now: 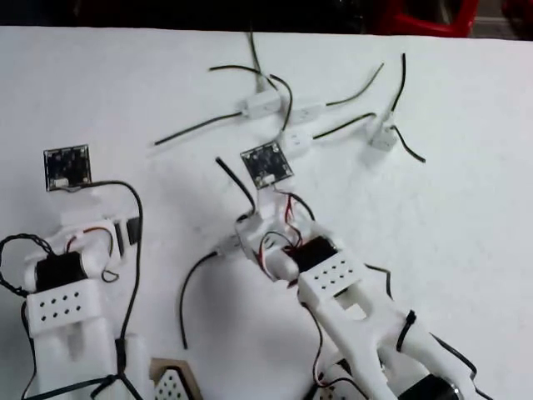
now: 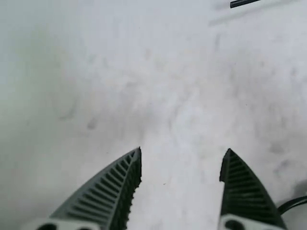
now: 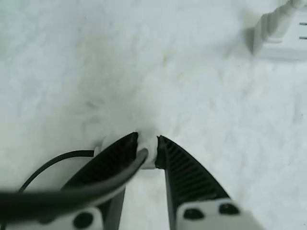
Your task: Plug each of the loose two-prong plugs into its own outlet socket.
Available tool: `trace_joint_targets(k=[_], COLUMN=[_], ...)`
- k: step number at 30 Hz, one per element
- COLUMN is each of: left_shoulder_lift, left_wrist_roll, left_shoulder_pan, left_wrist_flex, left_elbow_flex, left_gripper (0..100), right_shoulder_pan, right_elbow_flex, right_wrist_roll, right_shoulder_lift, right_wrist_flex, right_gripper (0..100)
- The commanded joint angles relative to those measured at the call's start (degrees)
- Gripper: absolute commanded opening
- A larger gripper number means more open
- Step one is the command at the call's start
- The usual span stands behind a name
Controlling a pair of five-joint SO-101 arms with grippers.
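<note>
My right gripper (image 3: 147,143) is shut on a small white two-prong plug (image 3: 149,152), held just above the white table. The plug's thin black cord (image 3: 53,165) trails away to one side. A white outlet socket (image 3: 280,36) lies a short way ahead of the fingertips. In the high view the right arm (image 1: 333,283) stretches to the table's middle, and its square camera board (image 1: 266,162) hides the fingertips. Just beyond lies an outlet socket (image 1: 296,140). My left gripper (image 2: 181,153) stands open over bare table, nothing between its fingers.
Several white sockets and plugs with black cords lie at the back middle (image 1: 261,104) and back right (image 1: 383,135). Another white piece with a black cord (image 1: 229,244) rests beside the right arm. The left arm (image 1: 67,292) stands at the front left.
</note>
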Motion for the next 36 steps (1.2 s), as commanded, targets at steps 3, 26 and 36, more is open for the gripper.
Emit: trace_joint_targets(k=[3, 26, 36], left_shoulder_lift=[-0.8, -0.8, -0.8], left_wrist_roll=[0.1, 0.1, 0.1], left_shoulder_pan=[-0.4, -0.4, -0.4], left_wrist_flex=[-1.1, -1.0, -1.1], left_elbow_flex=[-0.3, -0.4, -0.4], left_gripper=[27, 27, 27], right_shoulder_pan=[0.4, 0.7, 2.1], right_elbow_flex=[0.4, 1.6, 1.5], right_wrist_roll=[-0.5, -0.5, -0.1], right_shoulder_lift=[0.1, 4.7, 4.7], right_wrist_flex=[-0.7, -3.2, -0.7], right_gripper=[1.6, 1.6, 1.6])
